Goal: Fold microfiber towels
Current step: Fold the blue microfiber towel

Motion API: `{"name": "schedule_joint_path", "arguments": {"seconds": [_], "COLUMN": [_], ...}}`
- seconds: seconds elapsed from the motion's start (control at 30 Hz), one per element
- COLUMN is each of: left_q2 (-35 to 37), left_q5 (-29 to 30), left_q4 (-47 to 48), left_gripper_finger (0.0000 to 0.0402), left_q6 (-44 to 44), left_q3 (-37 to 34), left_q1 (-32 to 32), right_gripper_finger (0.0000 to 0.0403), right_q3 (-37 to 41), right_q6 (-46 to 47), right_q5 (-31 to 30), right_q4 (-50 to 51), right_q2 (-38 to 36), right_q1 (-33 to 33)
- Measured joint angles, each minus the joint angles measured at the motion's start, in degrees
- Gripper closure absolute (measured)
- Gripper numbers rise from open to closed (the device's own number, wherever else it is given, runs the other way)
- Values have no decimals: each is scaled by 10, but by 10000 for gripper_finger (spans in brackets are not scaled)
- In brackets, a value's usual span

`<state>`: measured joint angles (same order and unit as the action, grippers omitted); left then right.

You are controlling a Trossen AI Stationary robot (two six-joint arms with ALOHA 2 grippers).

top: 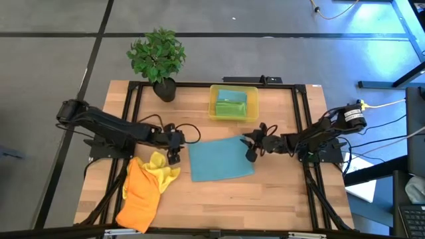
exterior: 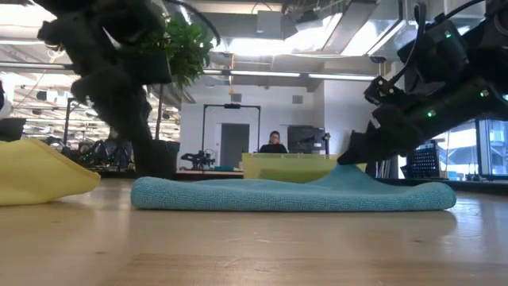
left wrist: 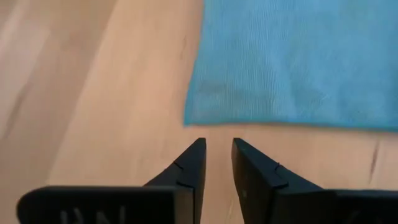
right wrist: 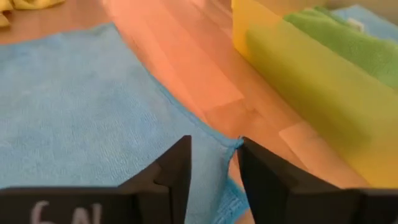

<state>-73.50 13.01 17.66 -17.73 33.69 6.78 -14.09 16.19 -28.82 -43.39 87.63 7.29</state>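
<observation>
On the wooden table (top: 219, 199), mid-frame, lies the teal towel (top: 221, 159) — soft, limp, best pinched by corners; left gripper (top: 174, 157) and right gripper (top: 251, 155) stand narrowly parted, empty.

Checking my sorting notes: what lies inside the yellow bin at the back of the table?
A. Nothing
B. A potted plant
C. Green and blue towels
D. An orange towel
C: the high view shows a green towel and a blue towel inside the yellow bin.
</observation>
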Motion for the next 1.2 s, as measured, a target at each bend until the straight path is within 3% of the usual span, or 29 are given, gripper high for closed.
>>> {"name": "schedule_joint_path", "arguments": {"seconds": [0.13,0.23,0.33,0.53,0.63,0.83,1.2], "left_q2": [49,74,68,8,-27,-97,-146], "left_q5": [10,54,113,130,145,147,150], "left_q4": [-16,-72,-233,-577,-690,-766,-779], "left_gripper_finger": [336,337,337,337,337,337,337], "left_q6": [-1,-2,5,92,112,122,73], "left_q3": [1,-2,-31,-107,-121,-122,-121], "left_q1": [13,44,96,180,204,226,211], "right_gripper_finger": [254,252,255,271,277,279,279], "right_q3": [0,0,0,0,0,-1,-1], "right_q6": [-19,-19,-19,-57,-109,-208,-135], "right_q5": [0,0,-2,-21,-9,69,70], "right_q4": [5,9,6,-57,-127,-218,-199], "right_q2": [-30,-63,-95,-126,-126,-126,-68], "right_q1": [0,10,37,108,140,165,177]}}
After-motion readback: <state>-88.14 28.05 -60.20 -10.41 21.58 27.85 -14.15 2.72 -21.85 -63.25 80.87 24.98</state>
